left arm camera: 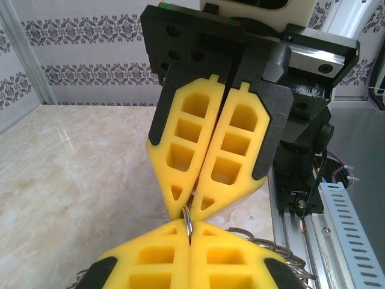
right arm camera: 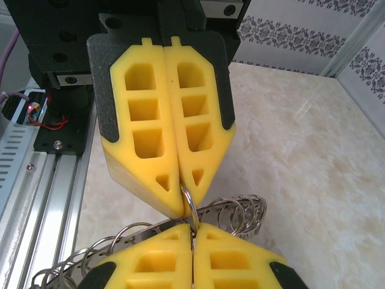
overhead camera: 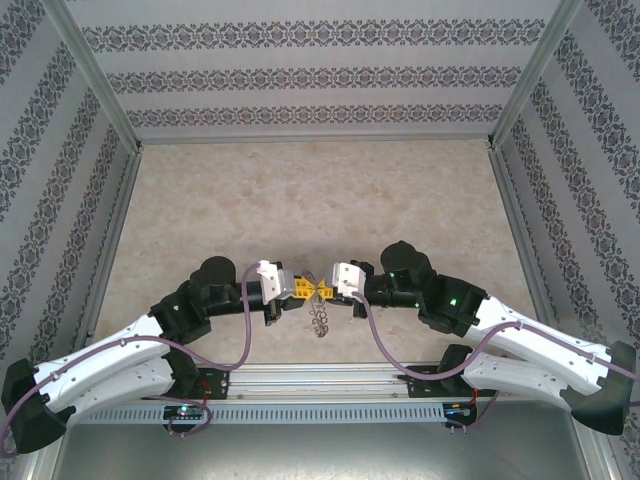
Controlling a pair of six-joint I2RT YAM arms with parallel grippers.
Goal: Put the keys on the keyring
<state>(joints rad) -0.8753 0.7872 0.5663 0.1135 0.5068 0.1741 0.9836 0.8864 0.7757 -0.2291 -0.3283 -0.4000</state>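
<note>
My two grippers meet tip to tip above the near middle of the table. The left gripper (overhead camera: 307, 291) (left arm camera: 190, 227) and the right gripper (overhead camera: 323, 291) (right arm camera: 194, 229) are both shut on the same small wire loop (left arm camera: 188, 217) (right arm camera: 190, 201) of the keyring. The keyring (overhead camera: 318, 320) hangs below the fingertips, grey, with its fringe of wire loops (right arm camera: 243, 211) (left arm camera: 289, 259) spreading to the sides. In each wrist view the other arm's yellow fingers (left arm camera: 210, 150) (right arm camera: 150, 138) come down from above onto the loop. The key is hidden.
The marbled tabletop (overhead camera: 320, 200) stretches away behind the grippers, inside patterned walls. The aluminium rail (overhead camera: 330, 385) with the arm bases runs along the near edge, nearer than the hanging ring.
</note>
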